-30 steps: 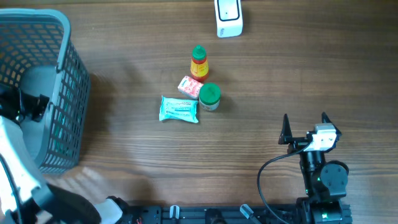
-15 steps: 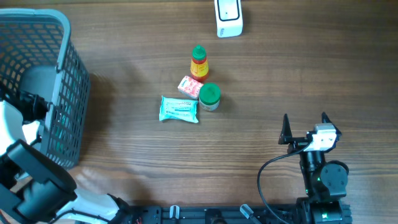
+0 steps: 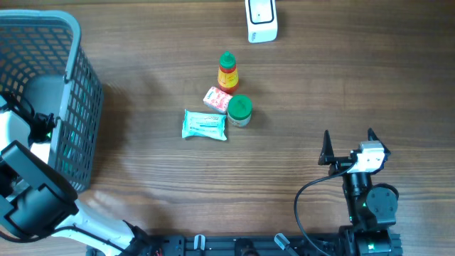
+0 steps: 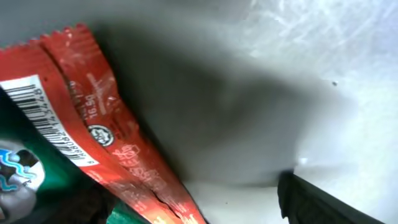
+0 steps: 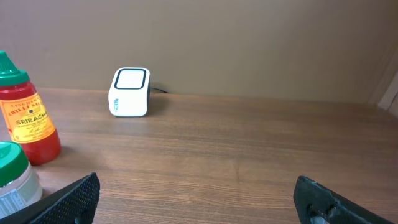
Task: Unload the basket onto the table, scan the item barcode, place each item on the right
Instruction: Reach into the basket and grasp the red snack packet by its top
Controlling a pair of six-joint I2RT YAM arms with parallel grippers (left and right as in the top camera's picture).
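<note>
Jaws wide apart, right arm (image 3: 368, 203) folded; left arm (image 3: 32, 195) reaches into basket (image 3: 79, 85)

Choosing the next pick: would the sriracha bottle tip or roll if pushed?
The sriracha bottle stands upright, tall and narrow, so a high push probably tips it. Its round body would likely roll once down.

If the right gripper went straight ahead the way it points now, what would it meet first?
Nothing, it seems: the right gripper faces bare table, and the scanner sits left of its line.
</note>
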